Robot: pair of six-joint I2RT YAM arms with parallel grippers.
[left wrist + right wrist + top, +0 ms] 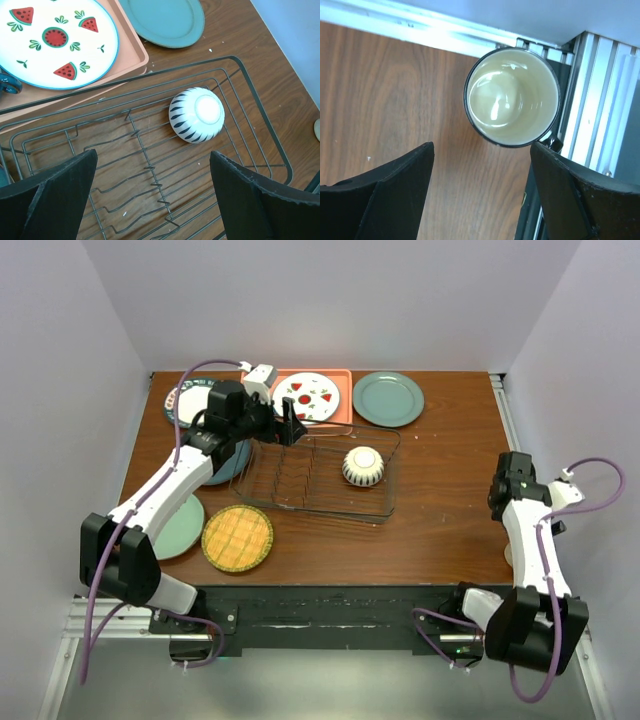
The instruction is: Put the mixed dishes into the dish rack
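Observation:
The dark wire dish rack (pixel 300 485) stands mid-table. A ribbed white bowl (pixel 363 467) lies upside down in its right end, also in the left wrist view (pixel 196 115). My left gripper (pixel 290 428) is open and empty over the rack's far left part (pixel 155 200). The yellow woven plate (pixel 238 538) and pale green plate (pixel 183 530) lie near left. The dark teal plate (pixel 238 462) and white green-rimmed plate (pixel 183 400) lie partly under the left arm. My right gripper (pixel 510 502) is open (pixel 480 200), just short of a cream mug (pixel 512 103) at the near right corner.
A salmon-pink tray (pixel 345 410) at the back holds the watermelon plate (pixel 308 397). A plain grey-green plate (pixel 388 398) lies to its right. An aluminium rail (pixel 600 100) runs along the table edge beside the cream mug.

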